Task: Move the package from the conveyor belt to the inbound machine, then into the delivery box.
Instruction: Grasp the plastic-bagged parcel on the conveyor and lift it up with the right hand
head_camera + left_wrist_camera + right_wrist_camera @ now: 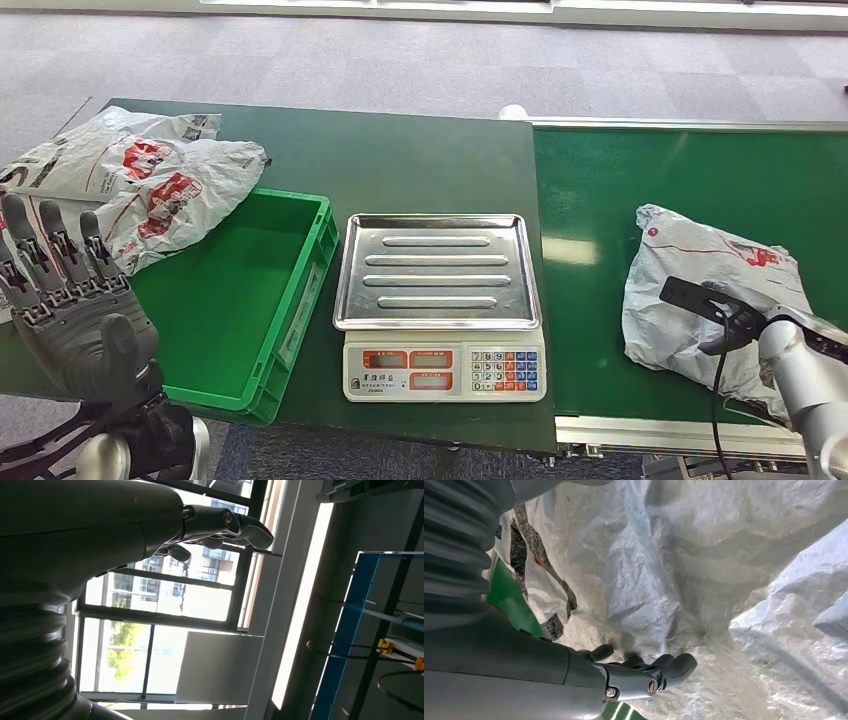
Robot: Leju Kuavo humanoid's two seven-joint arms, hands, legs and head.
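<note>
The right hand is hidden in the head view, where just its silver arm and a black part reach over the package. The close view from that wrist shows dark fingers curled down against crinkly grey-white plastic, but it is too hard to tell if they are squeezing it or only touching it. The package is a soft, lumpy bag with red marks, lying on the green conveyor belt, well to the right of the scale. The scale has a shiny ribbed metal tray on top and coloured buttons on its front. Just left of the scale sits a shallow green plastic box, and its left part is covered by the left hand. That hand is held up with its fingers straight and spread apart, holding nothing. Beyond the box, farther left of the scale, two more wrinkled bags rest on the dark green surface. The left wrist view looks up at bright windows.
</note>
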